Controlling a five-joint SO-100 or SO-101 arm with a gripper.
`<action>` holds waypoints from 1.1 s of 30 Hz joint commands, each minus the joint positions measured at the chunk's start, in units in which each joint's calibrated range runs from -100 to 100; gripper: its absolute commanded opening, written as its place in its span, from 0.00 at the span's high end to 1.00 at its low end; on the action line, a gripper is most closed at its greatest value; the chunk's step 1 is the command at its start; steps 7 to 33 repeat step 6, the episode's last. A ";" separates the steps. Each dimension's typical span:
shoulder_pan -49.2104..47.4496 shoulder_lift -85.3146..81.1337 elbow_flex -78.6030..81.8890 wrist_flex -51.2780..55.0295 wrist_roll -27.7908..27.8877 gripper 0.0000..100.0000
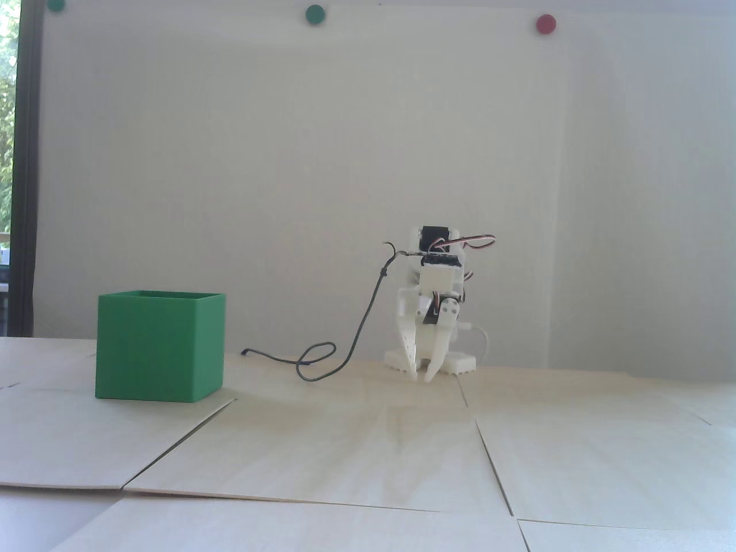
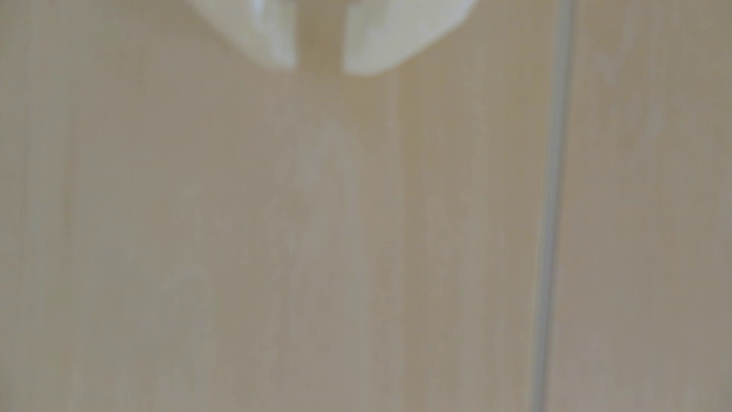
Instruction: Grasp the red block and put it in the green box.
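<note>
The white arm is folded low at the back of the table [image 1: 368,437], its tool [image 1: 421,376] pointing down with the tips close above the surface. A narrow gap shows between the fingers [image 2: 273,35] in the wrist view; they hold nothing. The green box [image 1: 159,347] stands well apart, to the left in the fixed view. The red block is not visible in either view.

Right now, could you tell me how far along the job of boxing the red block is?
No red block shows in either view, so it may already be in the green box, whose inside is hidden. The pincer holds nothing, tips slightly apart near the table. I cannot confirm more.
</note>
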 commanded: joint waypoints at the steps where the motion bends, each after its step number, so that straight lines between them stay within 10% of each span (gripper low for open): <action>1: 0.68 -1.32 0.56 1.94 -0.25 0.98; 33: 0.68 -1.32 0.56 1.94 -0.25 0.98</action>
